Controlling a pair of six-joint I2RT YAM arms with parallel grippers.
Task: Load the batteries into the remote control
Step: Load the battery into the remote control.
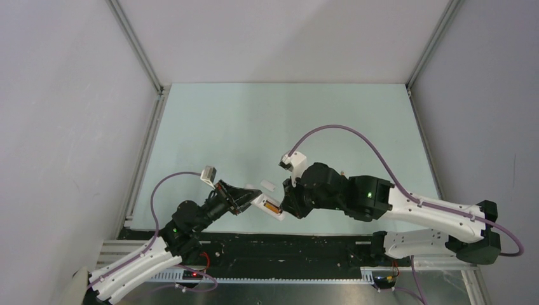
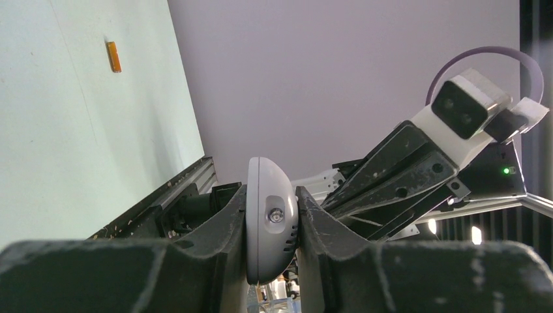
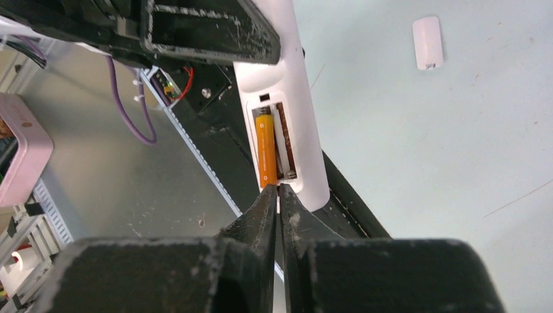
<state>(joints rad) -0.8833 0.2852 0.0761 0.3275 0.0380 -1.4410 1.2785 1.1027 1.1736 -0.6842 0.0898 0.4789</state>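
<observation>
At the recess's [image 3: 285, 145] six-o'clock end, the closed, empty right end effector [image 3: 278, 193] should press the battery [image 3: 265, 149] flat; the left end effector [image 2: 272, 210] grips the remote control [image 3: 308, 130].

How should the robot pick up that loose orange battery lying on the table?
Likely best to pinch the battery across its middle, coming straight down from above with a finger on each long side. It lies flat on the table, a thin cylinder, so its ends offer little hold.
</observation>
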